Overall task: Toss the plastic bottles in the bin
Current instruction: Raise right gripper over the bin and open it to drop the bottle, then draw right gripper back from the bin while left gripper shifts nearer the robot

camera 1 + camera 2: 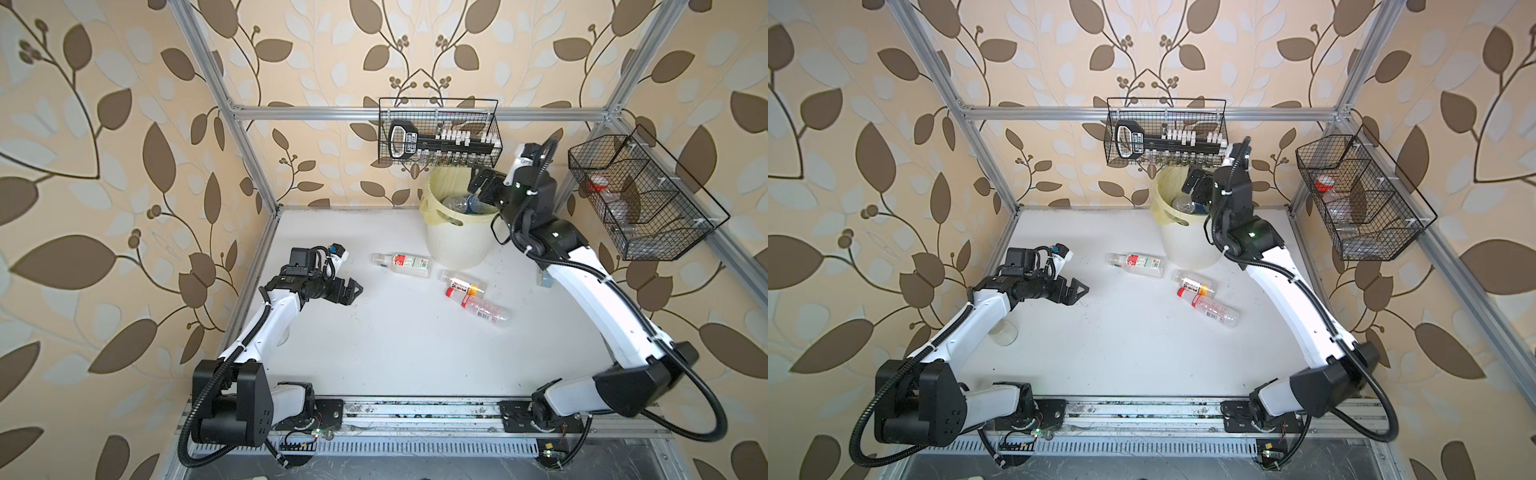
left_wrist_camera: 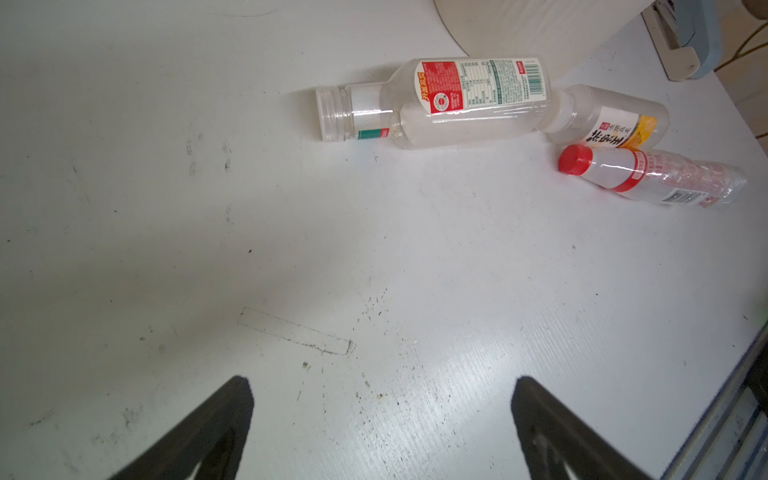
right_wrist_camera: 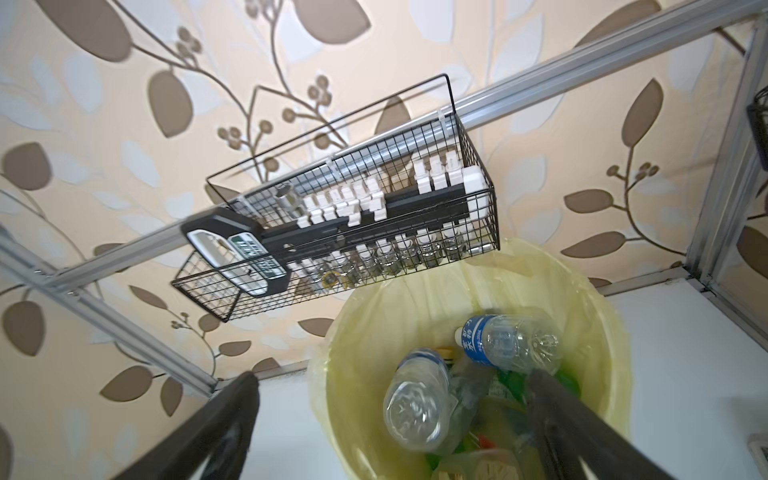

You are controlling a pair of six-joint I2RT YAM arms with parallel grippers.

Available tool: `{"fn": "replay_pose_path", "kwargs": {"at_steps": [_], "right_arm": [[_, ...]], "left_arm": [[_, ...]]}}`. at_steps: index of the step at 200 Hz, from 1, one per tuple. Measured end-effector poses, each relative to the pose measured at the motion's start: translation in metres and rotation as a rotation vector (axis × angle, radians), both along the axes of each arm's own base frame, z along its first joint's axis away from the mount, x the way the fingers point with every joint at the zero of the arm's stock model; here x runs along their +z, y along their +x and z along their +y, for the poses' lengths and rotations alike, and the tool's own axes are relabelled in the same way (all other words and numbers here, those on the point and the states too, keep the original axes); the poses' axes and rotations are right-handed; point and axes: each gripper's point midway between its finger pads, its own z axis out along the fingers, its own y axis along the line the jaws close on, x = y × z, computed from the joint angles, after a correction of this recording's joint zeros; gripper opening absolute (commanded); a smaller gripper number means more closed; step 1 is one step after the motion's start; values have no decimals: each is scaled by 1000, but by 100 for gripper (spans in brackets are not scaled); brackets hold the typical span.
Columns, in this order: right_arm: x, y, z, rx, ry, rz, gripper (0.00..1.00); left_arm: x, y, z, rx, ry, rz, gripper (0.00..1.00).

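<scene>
Clear plastic bottles (image 3: 511,340) lie in the bin (image 1: 457,249) below our right gripper (image 3: 392,376), its jaws apart and empty, so we judge this drop done; next the left gripper (image 2: 382,380), jaws also apart, must reach the three bottles (image 1: 401,264) on the table (image 1: 374,353) beside the bin

Three plastic bottles (image 1: 401,264) on table (image 1: 395,353), at least two more in one bin (image 1: 457,249) — two wire baskets (image 1: 384,137)
</scene>
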Motion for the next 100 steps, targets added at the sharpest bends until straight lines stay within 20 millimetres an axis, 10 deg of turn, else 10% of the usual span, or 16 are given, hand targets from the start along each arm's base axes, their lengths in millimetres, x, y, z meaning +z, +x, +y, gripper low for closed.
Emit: {"fn": "replay_pose_path", "kwargs": {"at_steps": [40, 100], "right_arm": [[5, -58, -19, 44, 45, -55, 100], [-88, -84, -25, 78, -26, 130, 100]], "left_arm": [[0, 0, 2, 10, -6, 4, 99], [3, 3, 13, 48, -46, 10, 99]]}}
